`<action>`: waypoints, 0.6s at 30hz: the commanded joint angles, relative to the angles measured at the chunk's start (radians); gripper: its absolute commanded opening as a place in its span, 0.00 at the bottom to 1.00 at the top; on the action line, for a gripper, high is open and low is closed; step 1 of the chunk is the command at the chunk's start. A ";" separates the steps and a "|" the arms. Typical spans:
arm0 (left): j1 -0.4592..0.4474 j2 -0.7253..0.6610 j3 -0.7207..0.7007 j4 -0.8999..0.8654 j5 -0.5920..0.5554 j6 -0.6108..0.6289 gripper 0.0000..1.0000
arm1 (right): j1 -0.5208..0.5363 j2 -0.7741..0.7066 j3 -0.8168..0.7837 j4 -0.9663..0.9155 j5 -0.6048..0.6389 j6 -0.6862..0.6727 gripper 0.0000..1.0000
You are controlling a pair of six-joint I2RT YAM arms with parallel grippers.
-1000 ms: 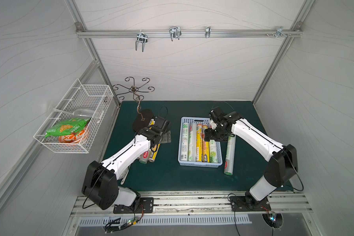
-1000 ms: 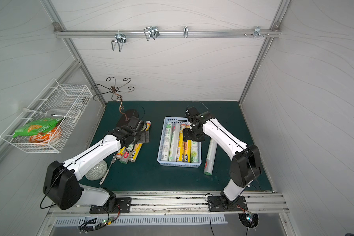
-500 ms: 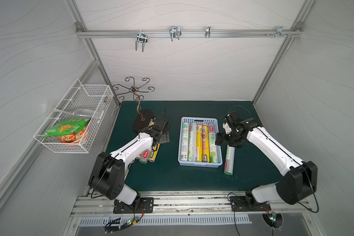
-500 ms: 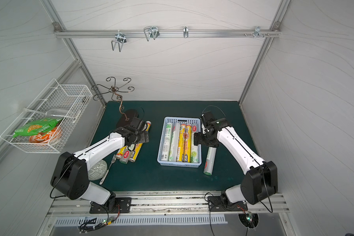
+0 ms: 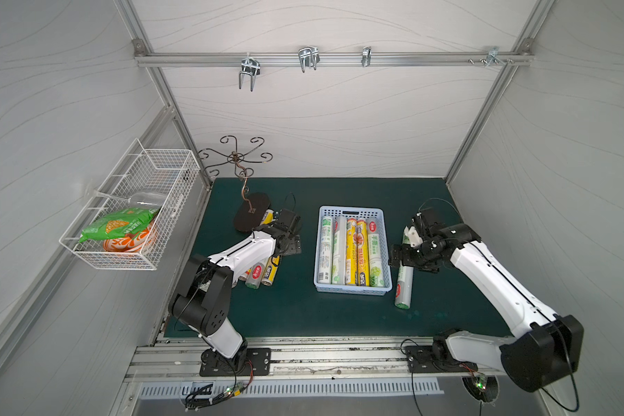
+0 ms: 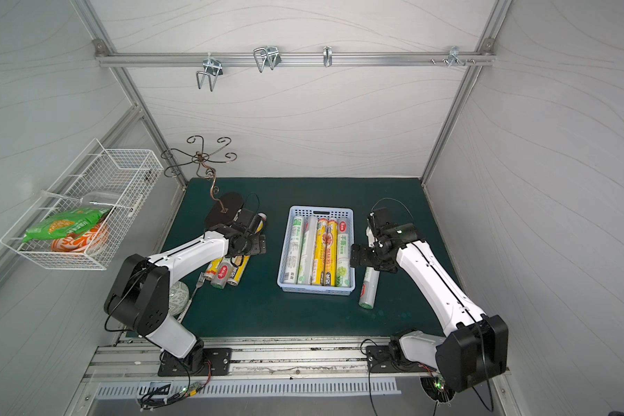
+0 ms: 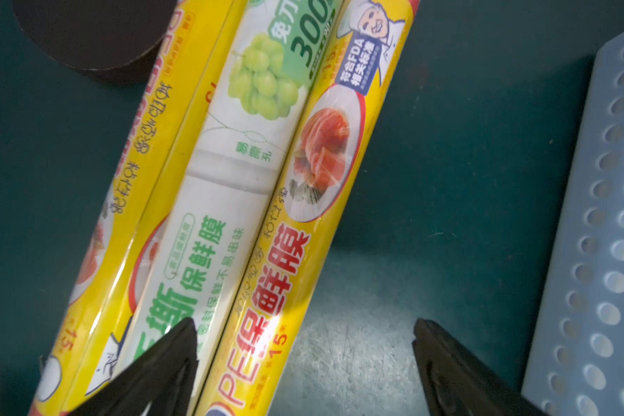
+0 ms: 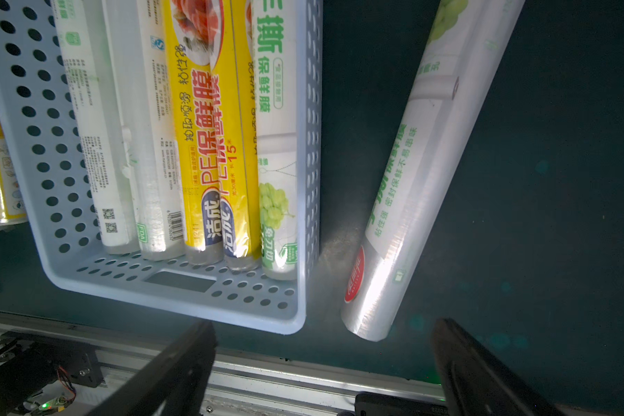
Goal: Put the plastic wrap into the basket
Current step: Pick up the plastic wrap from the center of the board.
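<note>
Right hand wide and empty, hovers over the lone roll lying near-to-far on the counter, just right of the basket; left hand wide too, above the left rolls.

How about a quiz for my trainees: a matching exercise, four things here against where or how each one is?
Things:
1. green bag
2. basket
3. lone roll
4. left gripper

Places or states:
a. open, over the left rolls
b. in the wire basket
c. holds five rolls
d. on the mat, partly under the right gripper

Pairs: 1-b, 2-c, 3-d, 4-a
</note>
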 commanded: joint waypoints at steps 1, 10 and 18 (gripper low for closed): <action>0.006 0.036 0.023 0.037 0.037 0.001 0.96 | -0.015 -0.024 -0.011 -0.020 -0.009 -0.030 0.99; 0.006 0.092 0.054 0.033 0.038 -0.003 0.96 | -0.024 -0.052 -0.027 -0.010 -0.022 -0.035 0.99; 0.006 0.115 0.065 0.041 0.052 0.000 0.96 | -0.027 -0.038 -0.014 -0.008 -0.014 -0.023 0.99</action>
